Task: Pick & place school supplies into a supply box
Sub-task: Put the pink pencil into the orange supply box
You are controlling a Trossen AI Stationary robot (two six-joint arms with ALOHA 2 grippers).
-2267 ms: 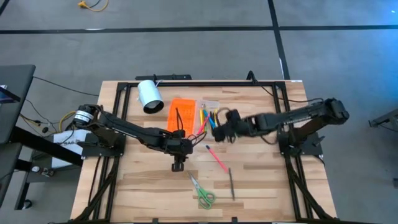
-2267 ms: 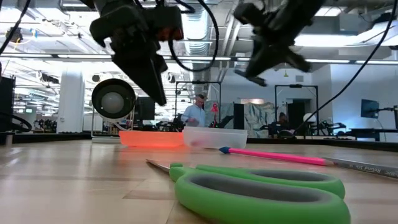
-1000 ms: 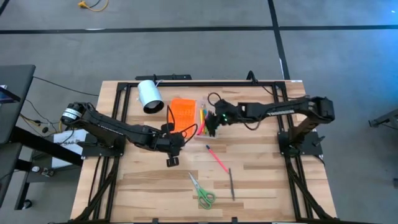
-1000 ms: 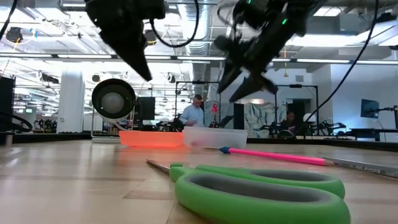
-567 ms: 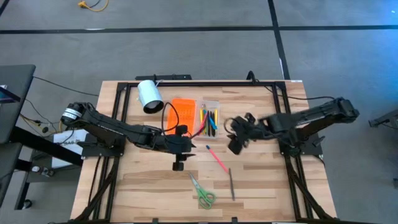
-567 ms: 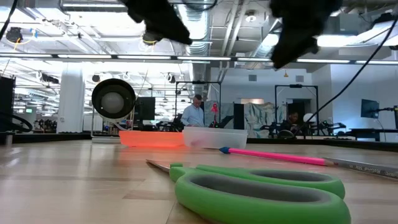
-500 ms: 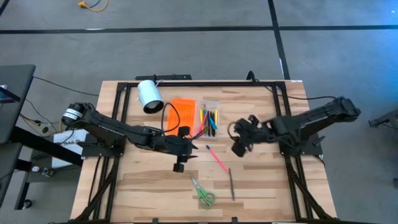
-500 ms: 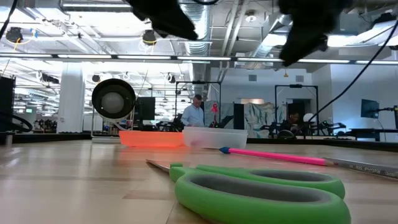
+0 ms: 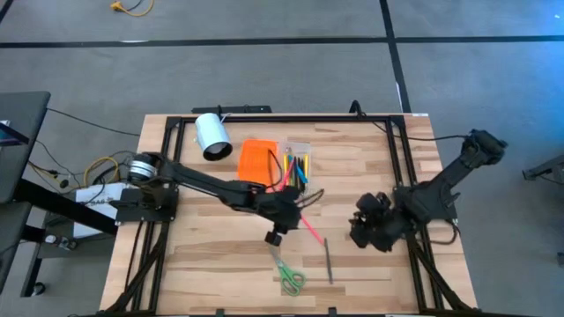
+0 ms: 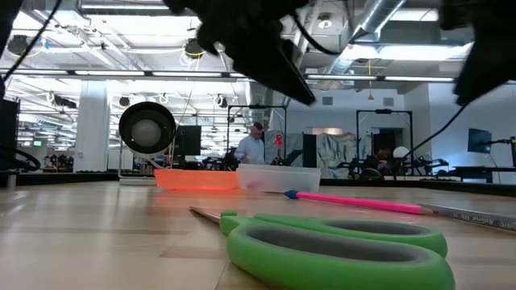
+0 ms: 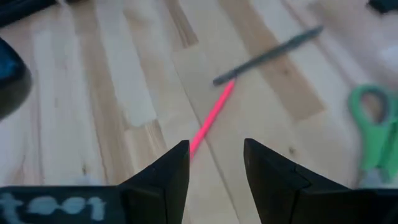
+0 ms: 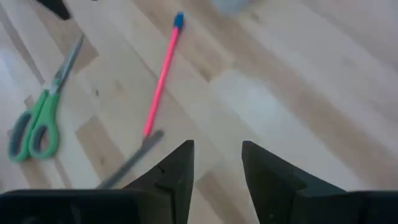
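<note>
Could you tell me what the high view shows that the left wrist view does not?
Only the high view shows the white cylinder, the orange lid, the tray of coloured pencils and the right gripper, open above the table's right side. Only the left wrist view shows the left gripper from behind its open fingers, framing the pink pencil's near end. Both show the pink pencil, the dark grey pencil and the green scissors lying on the wooden table.
</note>
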